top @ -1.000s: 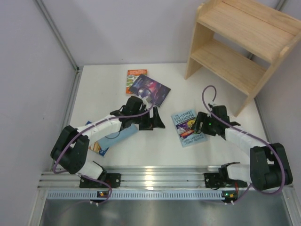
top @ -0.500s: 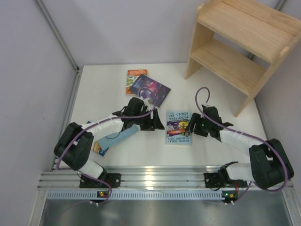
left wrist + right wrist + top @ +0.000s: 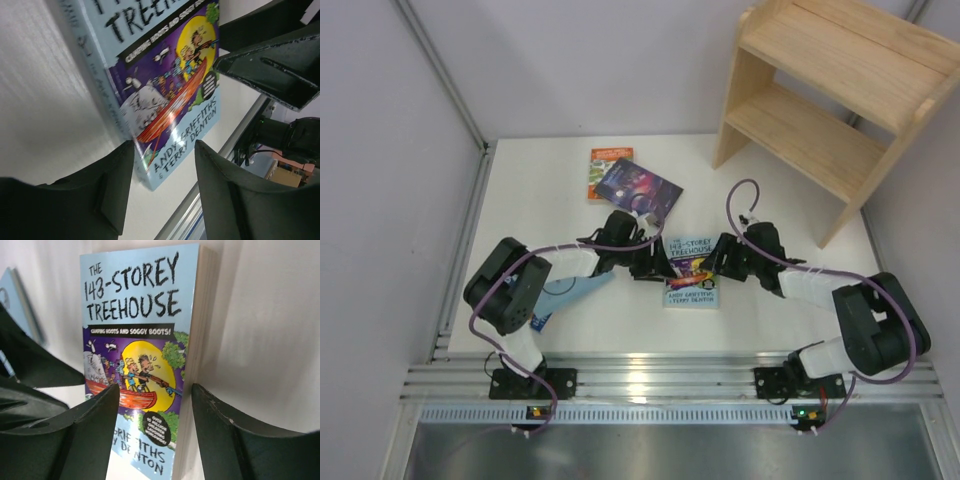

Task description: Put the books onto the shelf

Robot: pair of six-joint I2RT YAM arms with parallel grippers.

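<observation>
Bench (image 3: 620,330) carries, nearest, one pale-blue book (image 3: 570,295) under the left arm (image 3: 535,272). Mid-bench lies one paperback (image 3: 690,272), "THE 143-STOREY TREEHOUSE", by Andy Griffiths and Terry Denton. The left fingers (image 3: 653,262) and right fingers (image 3: 722,256) are spread open astride its opposite edges. Beyond lie one purple book (image 3: 642,190) and one orange book (image 3: 605,165). Farthest stands one two-tier wooden shelf (image 3: 820,130).

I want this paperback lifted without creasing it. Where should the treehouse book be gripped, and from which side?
Probably the long page edge, approached low from the right, where the right gripper sits. The treehouse book lies flat on the table, too thin to pinch from above, but that edge looks thick enough for the fingers to catch.
</observation>
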